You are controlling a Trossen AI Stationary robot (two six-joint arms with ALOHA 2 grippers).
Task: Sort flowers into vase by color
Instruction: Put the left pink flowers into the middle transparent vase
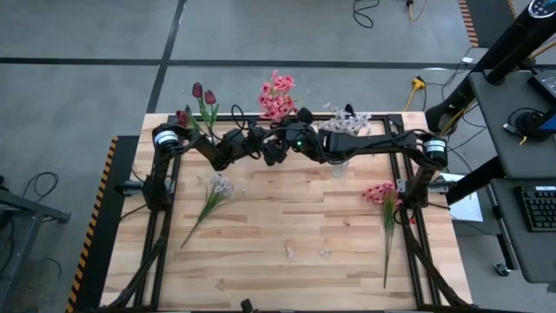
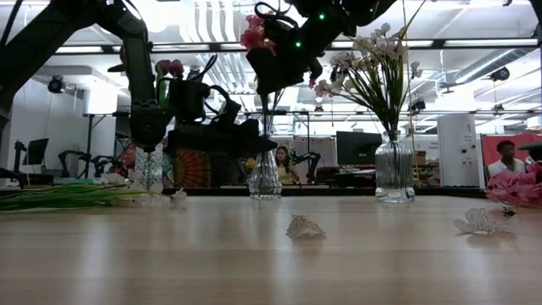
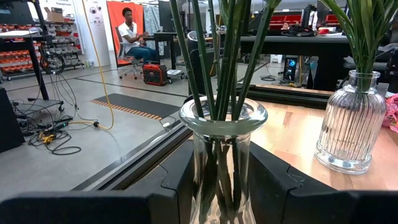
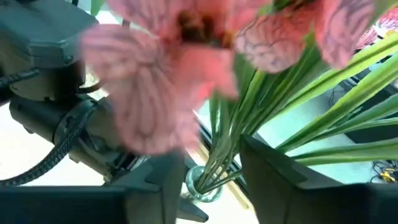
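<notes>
Three clear glass vases stand along the far side of the table. The left vase (image 2: 151, 172) holds dark red tulips (image 2: 169, 68). The middle vase (image 3: 221, 124) holds pink blooms (image 1: 276, 96). The right vase (image 2: 394, 169) holds white sprays (image 2: 373, 51). My left gripper (image 3: 221, 171) is shut on the middle vase. My right gripper (image 4: 214, 180) hovers high over that vase, open. Its fingers stand on either side of the green stems (image 4: 217, 149), just below a pink bloom (image 4: 186, 56). A white-lavender spray (image 1: 213, 193) and a pink flower (image 1: 382, 196) lie flat on the table. My left gripper pinches the middle vase's body (image 3: 205, 174), just below the flared rim, between its two fingers. The fingers come in level from the table's left side, one on each side of the glass. The vase stands upright, its base (image 2: 265, 193) on the table.
Two small fallen petals (image 2: 305, 227) (image 2: 478, 222) lie on the wood near the table's middle. A black metal frame (image 1: 261, 283) borders the table. The two arms cross close together over the middle vase. People sit in the room beyond.
</notes>
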